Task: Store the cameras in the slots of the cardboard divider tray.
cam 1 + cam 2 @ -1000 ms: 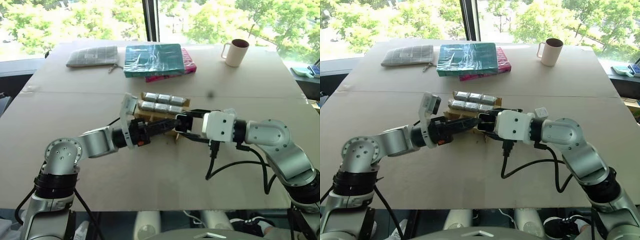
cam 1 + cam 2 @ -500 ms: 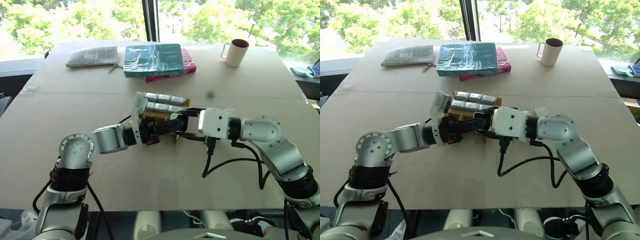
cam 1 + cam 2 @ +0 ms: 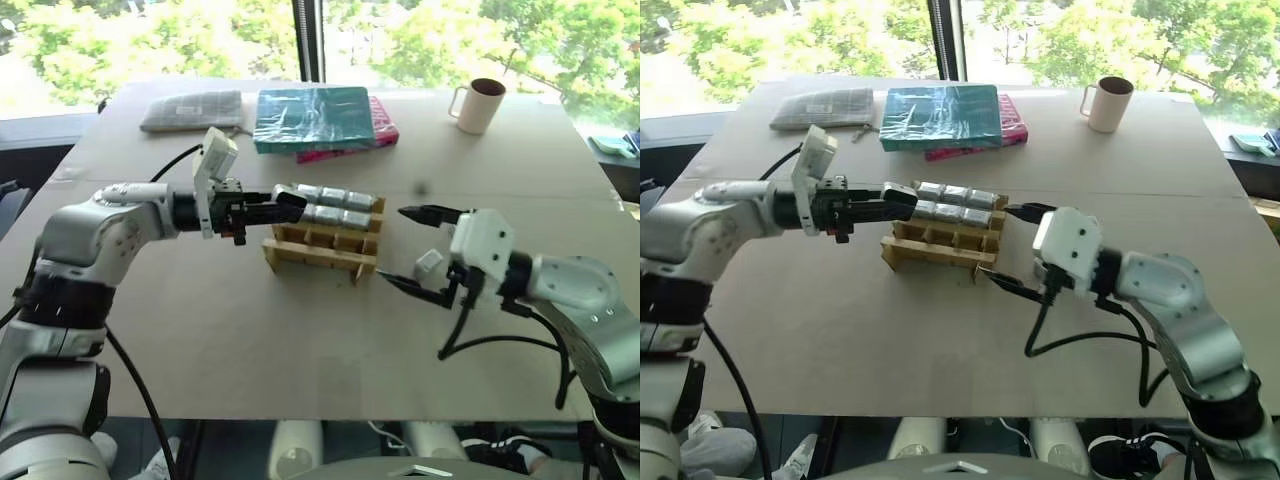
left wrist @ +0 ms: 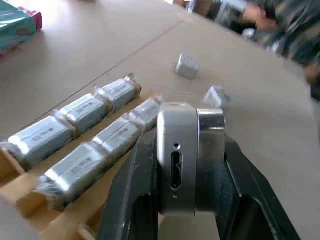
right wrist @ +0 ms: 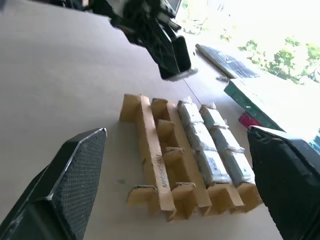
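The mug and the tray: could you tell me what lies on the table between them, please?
Only bare table, apart from a small dark spot. The eye views show the stretch from the mug to the tray.

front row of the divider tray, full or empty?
Empty: the cardboard divider tray's three front slots show bare cardboard; cameras fill the two rows behind.

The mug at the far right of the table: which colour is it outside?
The mug is cream or off-white outside, with a dark reddish inside. The left eye view shows it best.
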Motion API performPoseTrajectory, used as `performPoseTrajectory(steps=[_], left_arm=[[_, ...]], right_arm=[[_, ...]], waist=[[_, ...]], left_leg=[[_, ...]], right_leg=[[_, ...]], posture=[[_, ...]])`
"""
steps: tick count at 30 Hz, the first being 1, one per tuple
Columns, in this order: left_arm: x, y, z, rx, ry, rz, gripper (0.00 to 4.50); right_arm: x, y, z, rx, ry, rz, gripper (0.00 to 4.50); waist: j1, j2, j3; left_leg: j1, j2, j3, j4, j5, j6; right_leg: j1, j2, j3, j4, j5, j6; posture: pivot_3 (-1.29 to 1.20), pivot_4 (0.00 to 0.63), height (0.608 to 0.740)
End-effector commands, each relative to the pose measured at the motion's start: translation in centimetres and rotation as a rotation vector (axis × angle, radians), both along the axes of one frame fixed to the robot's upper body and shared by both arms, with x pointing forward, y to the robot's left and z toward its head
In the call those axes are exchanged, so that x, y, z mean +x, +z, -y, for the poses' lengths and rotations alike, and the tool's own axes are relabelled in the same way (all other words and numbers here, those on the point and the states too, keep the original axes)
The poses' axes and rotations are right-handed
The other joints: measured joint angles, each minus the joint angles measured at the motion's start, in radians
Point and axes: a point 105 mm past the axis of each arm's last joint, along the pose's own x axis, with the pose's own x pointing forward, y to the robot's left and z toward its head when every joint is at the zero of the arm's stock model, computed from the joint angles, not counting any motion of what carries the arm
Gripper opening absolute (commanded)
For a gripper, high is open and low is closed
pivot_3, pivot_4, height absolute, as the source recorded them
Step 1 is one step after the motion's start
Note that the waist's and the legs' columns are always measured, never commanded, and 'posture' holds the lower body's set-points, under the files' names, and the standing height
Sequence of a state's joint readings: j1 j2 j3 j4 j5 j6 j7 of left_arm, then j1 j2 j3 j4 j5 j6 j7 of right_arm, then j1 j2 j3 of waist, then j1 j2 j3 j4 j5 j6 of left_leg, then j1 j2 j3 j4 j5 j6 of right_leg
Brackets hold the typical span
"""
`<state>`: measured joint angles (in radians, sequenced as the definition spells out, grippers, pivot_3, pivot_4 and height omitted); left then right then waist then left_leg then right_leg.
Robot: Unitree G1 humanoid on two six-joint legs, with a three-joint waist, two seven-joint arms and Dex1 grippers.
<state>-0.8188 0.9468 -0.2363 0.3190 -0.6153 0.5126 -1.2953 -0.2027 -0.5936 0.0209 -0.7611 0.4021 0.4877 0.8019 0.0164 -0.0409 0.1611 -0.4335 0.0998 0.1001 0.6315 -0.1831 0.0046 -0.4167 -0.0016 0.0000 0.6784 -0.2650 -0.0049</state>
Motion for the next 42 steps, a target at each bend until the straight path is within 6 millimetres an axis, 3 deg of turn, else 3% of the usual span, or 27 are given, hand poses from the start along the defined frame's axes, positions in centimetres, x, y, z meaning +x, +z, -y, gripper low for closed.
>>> performPoseTrajectory(steps=[1, 6, 17, 23, 42], left_arm=[[0.9, 0.1, -0.4, 0.152, -0.139, 0.082, 0.79], [2.5, -0.8, -0.6, 0.306, -0.226, 0.126, 0.79], [3.8, -2.6, 1.6, 0.439, -0.33, 0.152, 0.79], [3.7, -4.0, 1.1, 0.514, -0.346, 0.125, 0.79], [3.6, -4.2, -0.4, 0.617, -0.346, 0.131, 0.79]], right_arm=[[-1.3, 0.8, 0.6, 0.014, -0.009, 0.016, 4.47], [-1.4, 0.3, 1.5, 0.02, -0.097, -0.007, 4.47], [-1.7, -0.2, 2.2, 0.022, -0.212, 0.009, 4.47], [-1.8, -0.2, 2.3, 0.015, -0.232, 0.013, 4.47], [-1.6, 0.1, 2.0, 0.002, -0.21, 0.004, 4.47]], waist=[[0.0, 0.0, 0.0], [-0.005, 0.0, 0.0], [-0.005, 0.0, 0.0], [-0.005, 0.0, 0.0], [-0.006, 0.0, 0.0]], left_leg=[[0.0, 0.0, 0.0, 0.0, 0.0, 0.0], [-0.001, 0.0, -0.001, 0.001, 0.0, 0.001], [-0.004, 0.0, -0.004, 0.003, -0.001, 0.002], [-0.004, 0.0, -0.004, 0.004, -0.001, 0.002], [-0.001, 0.0, -0.005, 0.004, -0.001, 0.002]], right_leg=[[0.0, 0.0, 0.0, 0.0, 0.0, 0.0], [0.0, 0.0, 0.0, 0.0, 0.0, 0.0], [-0.001, 0.0, -0.002, 0.0, -0.001, 0.002], [0.0, 0.001, -0.002, 0.001, -0.001, 0.003], [0.002, 0.001, -0.003, 0.002, -0.001, 0.003]], posture=[[0.0, 0.15, 0.74], [0.0, 0.15, 0.74], [0.0, 0.15, 0.74], [0.0, 0.15, 0.74], [0.0, 0.15, 0.74]])
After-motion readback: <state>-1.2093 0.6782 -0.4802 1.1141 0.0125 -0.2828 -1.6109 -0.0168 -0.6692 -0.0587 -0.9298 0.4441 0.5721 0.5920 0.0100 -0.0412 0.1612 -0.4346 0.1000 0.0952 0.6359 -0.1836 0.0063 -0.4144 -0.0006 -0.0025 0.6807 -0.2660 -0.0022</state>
